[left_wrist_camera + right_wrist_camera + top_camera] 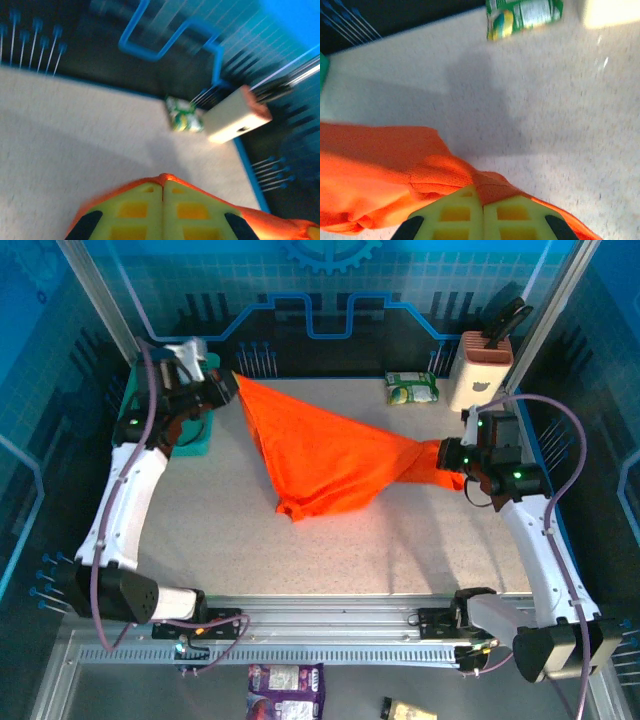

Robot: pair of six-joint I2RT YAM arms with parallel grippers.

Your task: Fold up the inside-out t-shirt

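Observation:
The inside-out t-shirt is bright orange and hangs stretched above the table between both arms, its lower edge sagging to the tabletop near the middle. My left gripper is shut on one corner of it at the back left; in the left wrist view the orange cloth peeks out past the closed yellow fingers. My right gripper is shut on the bunched opposite end at the right; in the right wrist view the cloth spreads left from the closed fingers.
A teal basket sits under the left arm at the table's left edge. A green snack packet and a beige box stand at the back right. More packets lie below the near rail.

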